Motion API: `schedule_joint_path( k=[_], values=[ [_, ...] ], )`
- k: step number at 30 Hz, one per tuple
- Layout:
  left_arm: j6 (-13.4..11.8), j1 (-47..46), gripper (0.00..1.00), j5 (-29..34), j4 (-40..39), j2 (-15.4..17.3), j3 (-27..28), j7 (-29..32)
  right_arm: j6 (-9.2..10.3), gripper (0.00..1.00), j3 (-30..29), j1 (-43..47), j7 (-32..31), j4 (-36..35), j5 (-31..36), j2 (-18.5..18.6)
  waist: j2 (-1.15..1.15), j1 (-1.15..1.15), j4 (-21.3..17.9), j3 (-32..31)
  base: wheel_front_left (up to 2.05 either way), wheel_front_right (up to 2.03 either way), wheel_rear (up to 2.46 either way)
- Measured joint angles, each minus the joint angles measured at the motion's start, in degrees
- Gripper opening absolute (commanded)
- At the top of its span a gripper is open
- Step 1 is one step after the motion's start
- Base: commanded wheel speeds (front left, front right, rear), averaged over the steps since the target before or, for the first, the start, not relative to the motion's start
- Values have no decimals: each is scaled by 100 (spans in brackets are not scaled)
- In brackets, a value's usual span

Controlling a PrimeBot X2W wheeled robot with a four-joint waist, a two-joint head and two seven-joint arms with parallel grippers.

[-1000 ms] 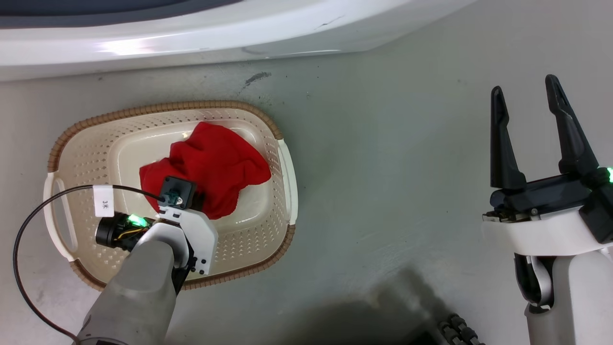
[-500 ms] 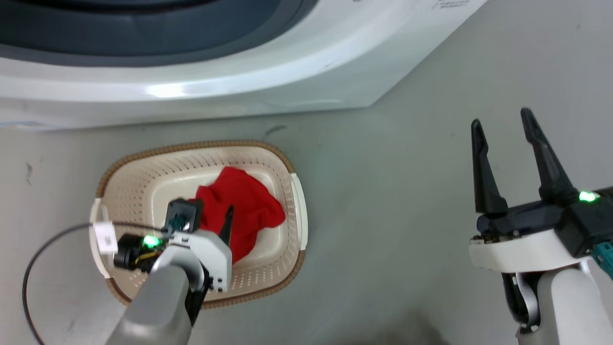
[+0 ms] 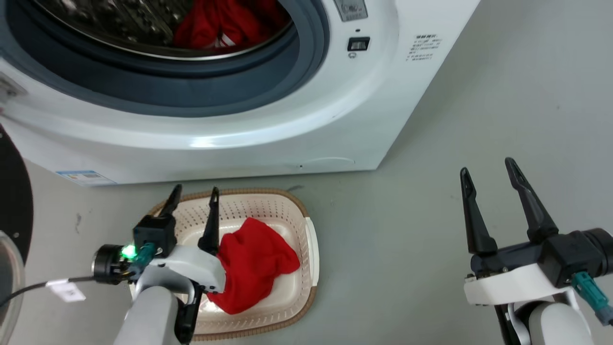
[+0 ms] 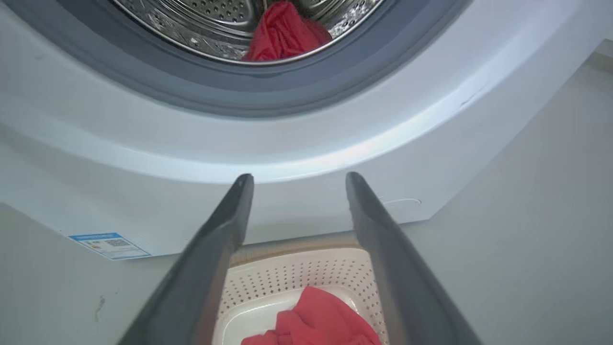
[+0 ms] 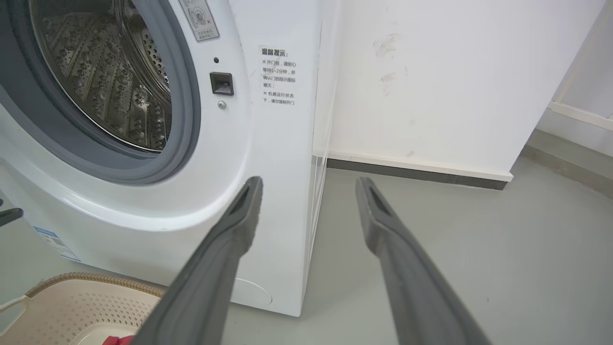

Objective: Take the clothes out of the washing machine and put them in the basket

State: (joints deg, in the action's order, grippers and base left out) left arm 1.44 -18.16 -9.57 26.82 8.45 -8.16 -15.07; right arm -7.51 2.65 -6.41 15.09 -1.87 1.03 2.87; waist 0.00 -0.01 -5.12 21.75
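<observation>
At twelve o'clock, washing machine (image 3: 268,120): the porthole is open. I judge the next job is a reach into the drum (image 3: 96,24), so I'd lift the left arm well over the grey ring (image 3: 191,91) before going in.
Door (image 3: 14,201): swung out at nine o'clock, beside the left arm's likely path. I'd keep the forearm off it.
Basket (image 3: 297,203): on the floor (image 3: 407,215) at seven o'clock, just before the machine's base.
Clothes in the basket (image 3: 254,263): one red heap, lying loose.
Clothes in the drum (image 3: 215,21): red with white stripes, low at twelve o'clock. I'd pinch a raised fold.
Left gripper (image 3: 197,189): fingers spread wide, empty, over the basket, pointing at the machine.
Right gripper (image 3: 486,165): at four o'clock, wide and empty, over bare floor.
Cable tag (image 3: 67,291): hangs at eight o'clock. I think it might snag the basket.
</observation>
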Motion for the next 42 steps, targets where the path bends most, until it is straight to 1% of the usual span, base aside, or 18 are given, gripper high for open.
schedule_joint_path(
  k=[5,8,11,14,18,22,25,29,34,39,42],
  values=[
    [-30,422,100,241,-966,-172,427,-1,0,100,16,149,0,55,-1,1,0,0,27,-353,0,0,0],
    [-31,624,100,331,-1371,-258,613,0,0,100,36,257,0,88,-1,1,0,0,27,-547,0,0,0],
    [34,786,100,396,-1552,-347,722,0,0,100,42,353,0,114,-2,1,0,0,27,-731,0,0,0],
    [18,776,100,504,-1677,-371,872,-1,0,100,54,411,0,120,-3,1,0,0,23,-862,0,0,0],
    [108,472,100,627,-1343,-356,933,0,0,100,97,387,0,118,-74,0,0,0,-30,-851,0,0,0],
    [167,-237,100,728,-896,-231,957,-1,0,100,116,235,0,82,-114,3,0,0,-102,-679,0,0,0],
    [212,-884,100,753,-391,-80,984,0,0,100,166,75,0,41,-149,2,0,1,-173,-475,0,0,0],
    [313,-1905,100,827,364,199,945,0,0,100,243,-165,0,-22,-209,3,0,1,-298,-126,0,0,0],
    [412,-3175,100,958,1426,550,778,27,0,100,360,-491,0,-118,-331,3,0,2,-503,381,0,0,0],
    [456,-4358,100,1007,2306,808,702,341,0,100,467,-713,0,-259,-532,4,0,2,-731,910,0,0,0],
    [463,-5086,100,1088,2717,1018,623,578,0,100,542,-826,0,-361,-616,5,0,2,-874,1218,0,0,0]
  ],
)
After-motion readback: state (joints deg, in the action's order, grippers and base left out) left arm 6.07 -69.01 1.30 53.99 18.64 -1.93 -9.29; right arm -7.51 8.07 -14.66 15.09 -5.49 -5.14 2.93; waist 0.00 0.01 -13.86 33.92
